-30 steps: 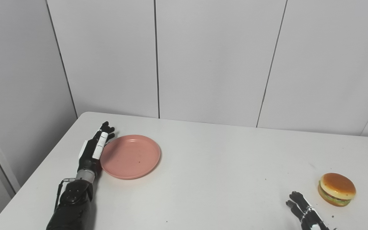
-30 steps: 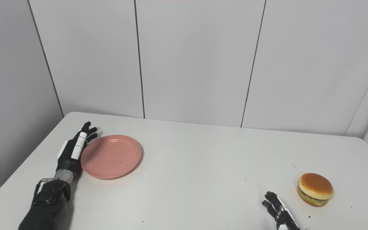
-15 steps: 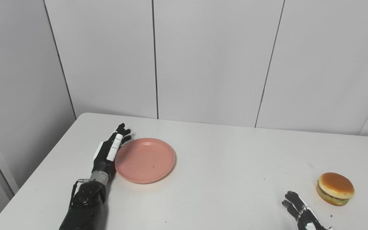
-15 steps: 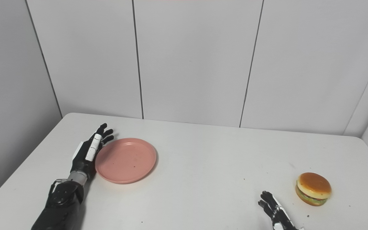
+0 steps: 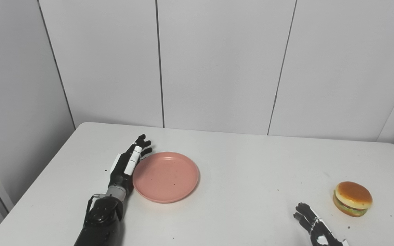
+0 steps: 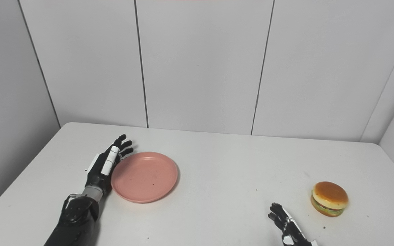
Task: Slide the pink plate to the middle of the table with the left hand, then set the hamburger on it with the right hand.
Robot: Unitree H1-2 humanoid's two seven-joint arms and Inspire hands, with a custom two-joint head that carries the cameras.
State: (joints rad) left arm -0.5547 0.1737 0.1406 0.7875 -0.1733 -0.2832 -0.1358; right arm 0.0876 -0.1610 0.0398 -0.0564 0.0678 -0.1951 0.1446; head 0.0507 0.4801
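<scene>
Since task wants sliding, left hand flat, fingers apart, edge against pink plate at 9 o'clock; right hand spread, empty, hamburger at its 2 o'clock.

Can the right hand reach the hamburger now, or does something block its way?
Probably yes. The right hand is open, just left of the hamburger and nearer the camera, with only bare table between them. The pink plate and the left hand are far off.

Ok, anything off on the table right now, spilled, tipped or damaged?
Nothing stands out. The pink plate lies flat with the left hand against its left edge, the hamburger sits upright and whole near the right hand, and only small dark specks dot the table.
</scene>
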